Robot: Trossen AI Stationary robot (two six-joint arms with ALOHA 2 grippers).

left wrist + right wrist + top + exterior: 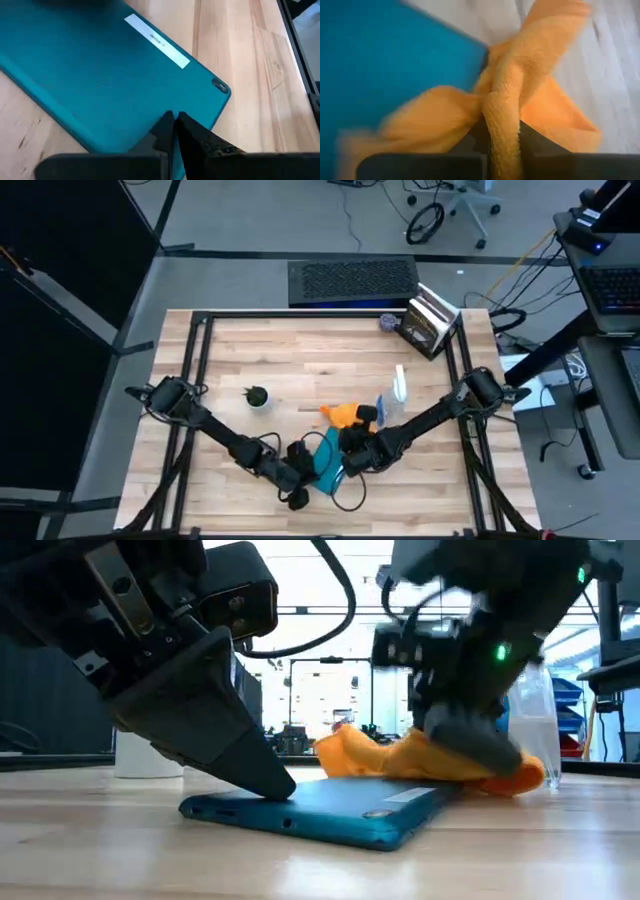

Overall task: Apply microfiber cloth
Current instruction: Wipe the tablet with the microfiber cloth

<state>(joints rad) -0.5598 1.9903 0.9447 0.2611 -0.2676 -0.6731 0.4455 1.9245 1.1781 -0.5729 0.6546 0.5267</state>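
A teal tablet [327,462] lies flat on the wooden table near its front edge, teal back with a white label [157,40] facing up. My left gripper [174,118] is shut, with its tips on the tablet's near end [280,790]. The bright orange microfiber cloth [400,755] lies bunched at the tablet's far end, partly on the tablet and partly on the table [342,416]. My right gripper [502,127] is shut on it, above the cloth in the low view [470,735]. My left gripper presses its shut fingertips [167,122] on the tablet's teal back [150,107], close to one edge. The fingers slant down onto it. The tablet stays flat on the table. My right gripper pinches a bunched, rope-like fold of the cloth [504,107] between its two fingers, coming from above. The rest of the cloth spreads slack below, over the tablet's corner [465,55] and the table.
A clear spray bottle [398,395] stands just right of the cloth. A small potted plant in a white cup [258,396] sits at the left middle. Books [430,322] and a dark keyboard-like slab [350,280] are at the far edge.
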